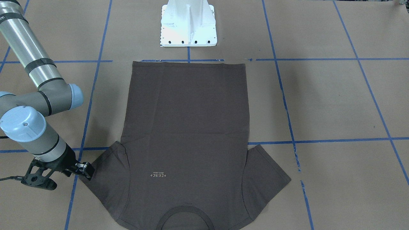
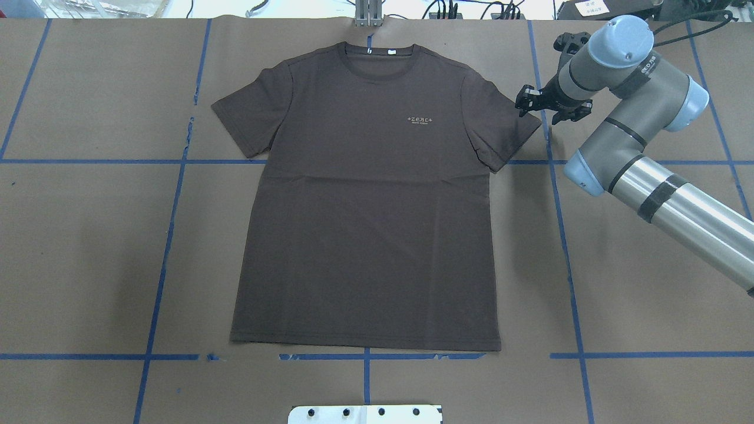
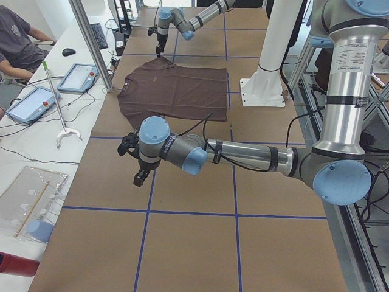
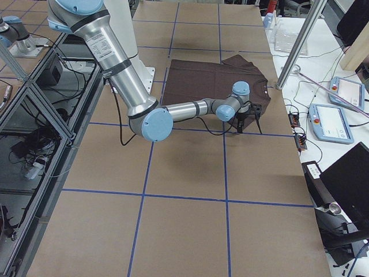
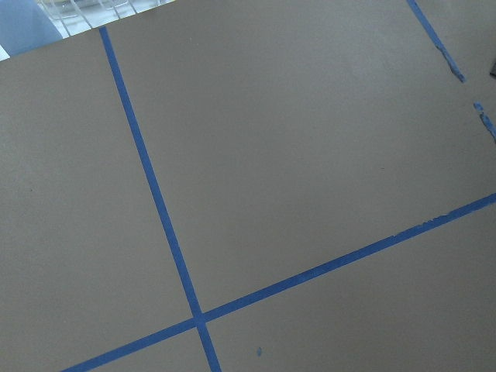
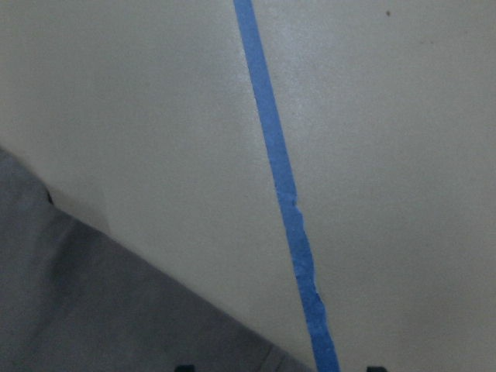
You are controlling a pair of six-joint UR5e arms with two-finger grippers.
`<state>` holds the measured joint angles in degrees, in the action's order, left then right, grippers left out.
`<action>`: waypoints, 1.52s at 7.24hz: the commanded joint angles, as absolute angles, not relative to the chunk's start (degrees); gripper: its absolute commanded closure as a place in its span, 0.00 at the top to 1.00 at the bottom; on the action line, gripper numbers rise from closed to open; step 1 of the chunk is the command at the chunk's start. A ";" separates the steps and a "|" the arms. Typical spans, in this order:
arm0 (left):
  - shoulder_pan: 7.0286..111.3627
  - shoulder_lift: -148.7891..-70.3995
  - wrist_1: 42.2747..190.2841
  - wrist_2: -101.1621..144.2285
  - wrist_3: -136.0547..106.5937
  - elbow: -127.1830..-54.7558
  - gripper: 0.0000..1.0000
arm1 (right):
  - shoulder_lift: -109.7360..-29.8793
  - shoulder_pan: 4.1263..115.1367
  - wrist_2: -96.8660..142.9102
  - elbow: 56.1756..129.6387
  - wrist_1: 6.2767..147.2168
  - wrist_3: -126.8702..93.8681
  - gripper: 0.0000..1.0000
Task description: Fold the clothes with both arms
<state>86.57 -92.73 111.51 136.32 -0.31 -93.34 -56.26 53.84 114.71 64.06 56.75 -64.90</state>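
The dark grey-brown T-shirt [image 2: 365, 224] lies flat and face up on the brown paper table, collar at the far side from the robot; it also shows in the front-facing view [image 1: 185, 121]. My right gripper [image 2: 551, 106] is open and empty, low over the paper just beside the tip of the shirt's right-hand sleeve [image 6: 116, 310]. In the front-facing view the right gripper [image 1: 75, 171] is at the lower left. My left gripper [image 3: 138, 176] shows only in the exterior left view, over bare paper well away from the shirt; I cannot tell whether it is open or shut.
The white base bracket [image 1: 188, 25] stands at the robot's edge of the table, near the shirt's hem. Blue tape lines [image 5: 155, 201] grid the paper. An upright metal post [image 3: 91, 42] and a side table with tablets [image 3: 79, 76] lie beyond the collar edge.
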 commanded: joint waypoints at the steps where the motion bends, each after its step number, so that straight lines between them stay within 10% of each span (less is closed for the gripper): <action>1: 86.57 -92.72 111.53 136.32 -0.26 -93.34 1.00 | -55.90 53.70 114.61 63.20 56.78 -64.95 0.25; 4: 86.57 -92.64 111.53 136.41 -0.18 -93.34 1.00 | -55.90 53.70 114.61 62.93 56.95 -65.13 0.00; 7: 86.57 -92.64 111.53 136.41 -0.18 -93.34 1.00 | -55.98 53.88 114.70 63.28 56.69 -65.05 0.02; 8: 86.57 -92.64 111.53 136.41 -0.18 -93.34 1.00 | -55.99 53.88 114.70 63.28 56.69 -65.56 0.48; 11: 86.57 -92.20 111.62 138.69 -0.18 -93.25 1.00 | -56.16 53.79 114.70 63.19 56.78 -65.57 0.59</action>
